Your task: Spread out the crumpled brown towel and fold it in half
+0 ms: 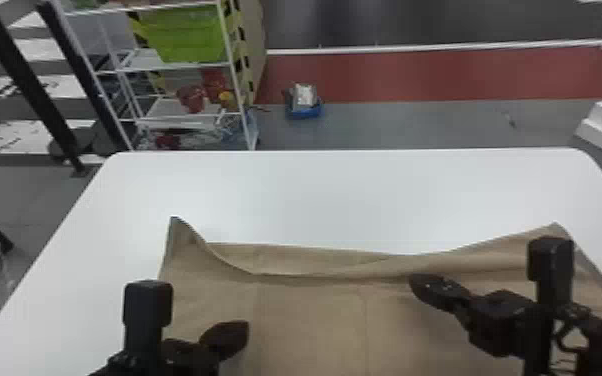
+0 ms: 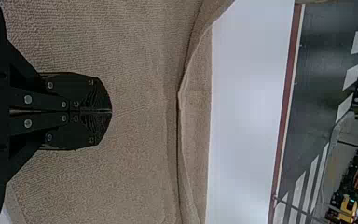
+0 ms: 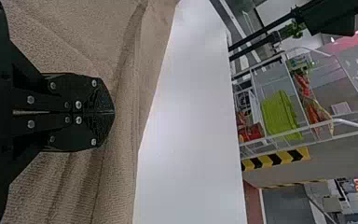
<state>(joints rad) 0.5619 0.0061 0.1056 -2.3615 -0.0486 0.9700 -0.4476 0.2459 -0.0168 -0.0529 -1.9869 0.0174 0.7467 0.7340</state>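
The brown towel (image 1: 310,325) lies on the side of the white desk (image 1: 340,195) close to me, and it is opened out wide. I don't see a big ball of cloth, so I think most of the spreading is done. It is not all neat, though. The far left corner (image 1: 179,232) makes a pointy peak, and the far right corner (image 1: 555,232) pokes out too. Between them the far edge dips in the middle. A strip of cloth (image 1: 275,259) peeks out past the top part there, and I can't tell if that is just a turned edge or a second layer. Near my right tool (image 3: 113,112) there are soft wrinkles.

My left tool (image 2: 111,111) is over the towel with its two fingers together, and I see no cloth pinched in it. My right tool is over the towel too, fingers together, with no cloth that I can see between them.

I can't see the end closest to me, so I can't say if any half fold is made. My guess is that the far edge needs to be made straight, and a neat fold in half is left to finish.
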